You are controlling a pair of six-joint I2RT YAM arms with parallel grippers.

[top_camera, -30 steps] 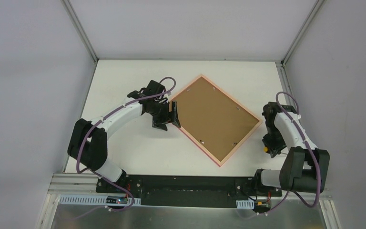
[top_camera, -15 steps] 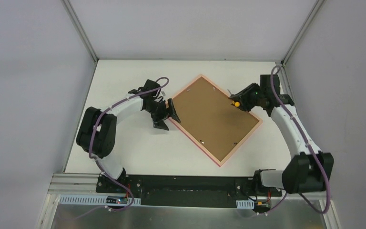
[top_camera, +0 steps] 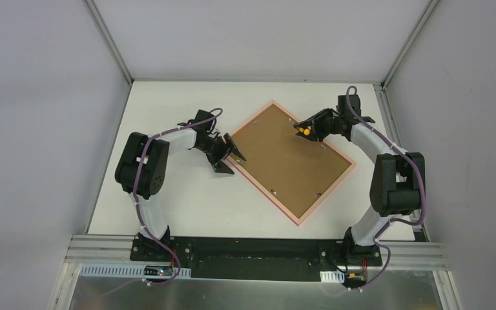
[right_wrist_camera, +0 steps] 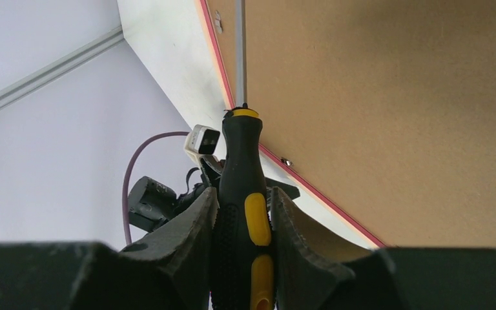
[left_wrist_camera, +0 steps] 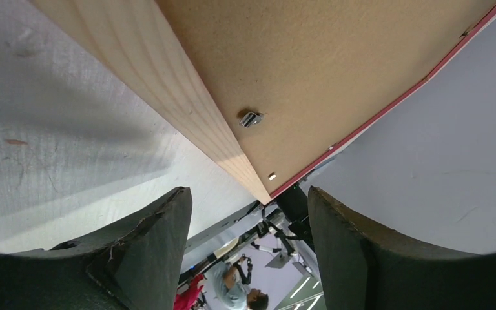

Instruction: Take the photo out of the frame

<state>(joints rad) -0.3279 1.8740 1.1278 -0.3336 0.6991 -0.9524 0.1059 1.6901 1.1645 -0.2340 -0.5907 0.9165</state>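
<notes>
The pink frame (top_camera: 329, 186) is laid back-up, the photo hidden under its brown board (top_camera: 290, 158). A screwdriver (right_wrist_camera: 239, 148), clamped in the right gripper (right_wrist_camera: 242, 201), is pointed towards the far-corner tab (right_wrist_camera: 217, 22). The left gripper (left_wrist_camera: 248, 200) is held open beside the left edge.

The frame (top_camera: 289, 161) lay back-up, hiding the photo entirely. Both wrist views cut the frame off at their edges. The screwdriver (right_wrist_camera: 242, 187) shaft left the right wrist view's top, tip unseen. From above, the metal tabs (top_camera: 274, 191) were too small to read.
</notes>
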